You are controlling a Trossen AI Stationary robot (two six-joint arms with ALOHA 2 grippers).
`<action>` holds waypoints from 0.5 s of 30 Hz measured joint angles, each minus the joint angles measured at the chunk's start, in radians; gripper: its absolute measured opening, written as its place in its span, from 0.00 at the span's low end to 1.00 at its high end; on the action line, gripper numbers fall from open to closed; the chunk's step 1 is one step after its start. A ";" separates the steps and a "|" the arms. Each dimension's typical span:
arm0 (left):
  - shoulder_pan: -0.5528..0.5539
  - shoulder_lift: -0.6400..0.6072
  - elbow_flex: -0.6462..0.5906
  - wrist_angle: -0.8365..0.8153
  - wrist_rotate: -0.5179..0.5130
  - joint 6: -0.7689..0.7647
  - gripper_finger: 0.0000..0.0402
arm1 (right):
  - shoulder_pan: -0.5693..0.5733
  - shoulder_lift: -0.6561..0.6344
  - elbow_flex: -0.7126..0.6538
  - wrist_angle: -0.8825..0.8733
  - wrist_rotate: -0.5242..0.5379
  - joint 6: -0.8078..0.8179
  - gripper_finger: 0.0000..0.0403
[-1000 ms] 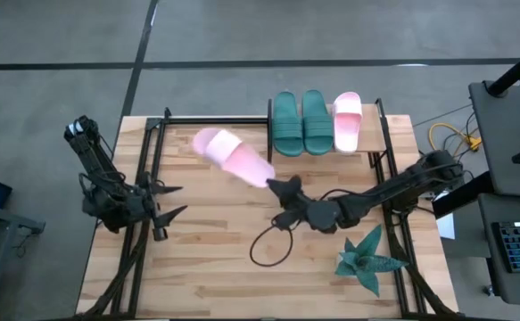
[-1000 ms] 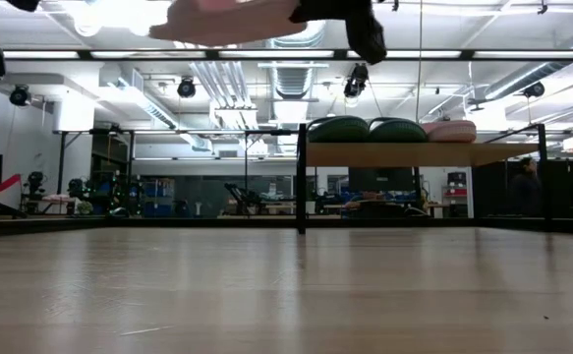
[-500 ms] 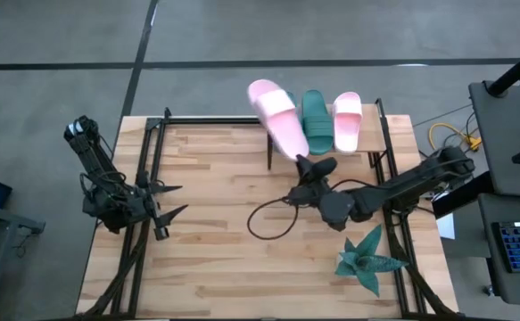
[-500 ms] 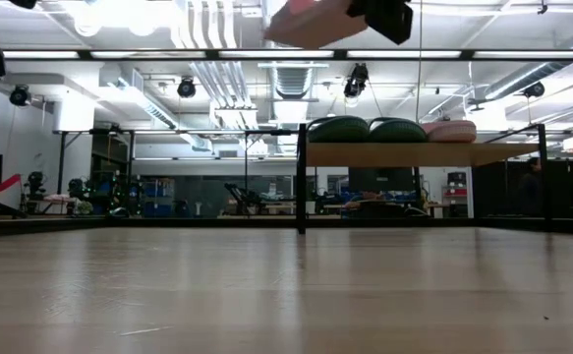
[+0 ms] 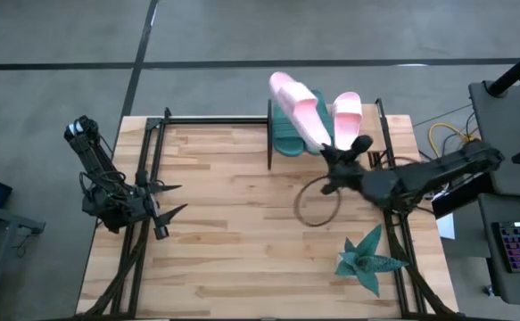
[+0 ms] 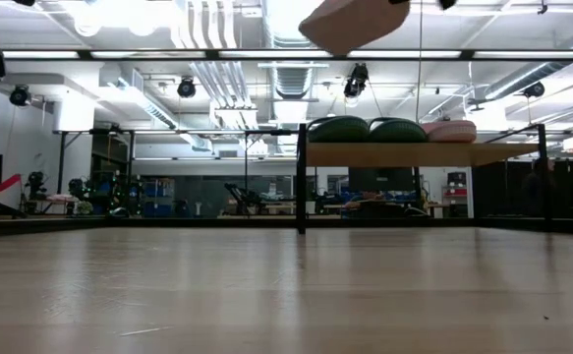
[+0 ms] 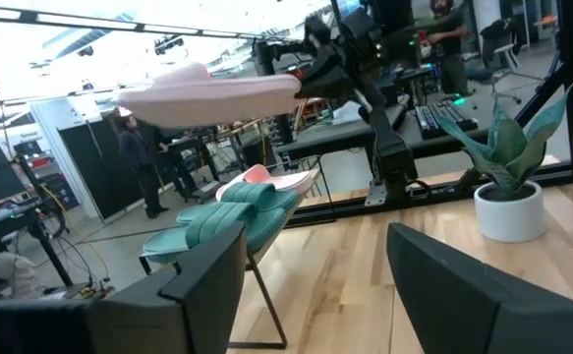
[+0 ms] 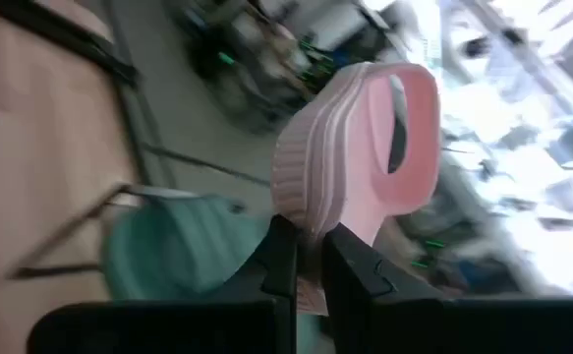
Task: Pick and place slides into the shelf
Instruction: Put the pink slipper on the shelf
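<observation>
My right gripper [image 5: 334, 155] is shut on a pale pink slide [image 5: 297, 109], which it carries in the air over the shelf [image 5: 373, 147] at the table's far right. On the shelf board [image 6: 414, 154] lie two dark teal slides [image 6: 338, 129] [image 6: 397, 129] and the other pink slide [image 5: 347, 116]. From above, the carried slide covers most of one teal slide. In the left wrist view the carried slide [image 7: 207, 93] hangs well above the teal pair [image 7: 237, 216]. My left gripper [image 5: 167, 201] waits open near the table's left edge. My right gripper pinches the pink slide's sole at its near end [image 8: 306, 211], away from the strap [image 8: 409, 108]. One finger lies on each face of the sole. The fingers [image 8: 281, 261] come from the table's near right, along the slide. The slide is lifted clear, roughly level, sticking out beyond the fingers.
A teal spiky plant in a white pot [image 5: 367, 259] stands at the table's near right. A black cable loop [image 5: 317, 201] hangs under the right arm. Black metal frames run along the table's left [image 5: 148, 178] and right [image 5: 390, 227] sides. The bare wooden top [image 5: 224, 232] lies between.
My right gripper has travelled from the table's middle toward the far right edge and the shelf, staying shut on the pink slide. The slide has swung about from pointing left to pointing toward the far edge, and now hangs over the teal slides.
</observation>
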 joint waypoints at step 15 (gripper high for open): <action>0.024 -0.002 -0.016 0.001 -0.001 -0.002 0.57 | -0.011 -0.134 -0.004 -0.254 0.019 0.338 0.04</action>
